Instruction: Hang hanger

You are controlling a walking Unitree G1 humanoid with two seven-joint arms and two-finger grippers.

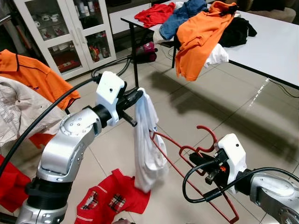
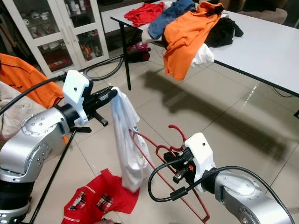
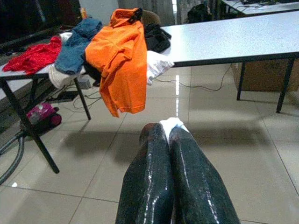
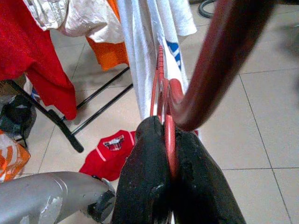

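My left gripper (image 1: 140, 93) is shut on the top of a white shirt (image 1: 147, 144), which hangs limp below it at mid-height. A red wire hanger (image 1: 194, 158) is pinched near its hook by my right gripper (image 1: 195, 161), low on the right. The hanger's far arm reaches into the hanging shirt. In the right wrist view the fingers (image 4: 149, 182) clamp the red hanger (image 4: 210, 70) with the white shirt (image 4: 154, 51) just beyond. In the left wrist view a bit of white cloth (image 3: 170, 125) pokes out between the closed fingers (image 3: 154, 182).
A clothes rack on the left holds orange (image 1: 35, 77), cream and red garments. A red shirt (image 1: 110, 198) lies on the tiled floor below the white one. A white table (image 1: 266, 44) behind carries an orange shirt (image 1: 201, 37) and other clothes. A glass cabinet (image 1: 65, 32) stands at back left.
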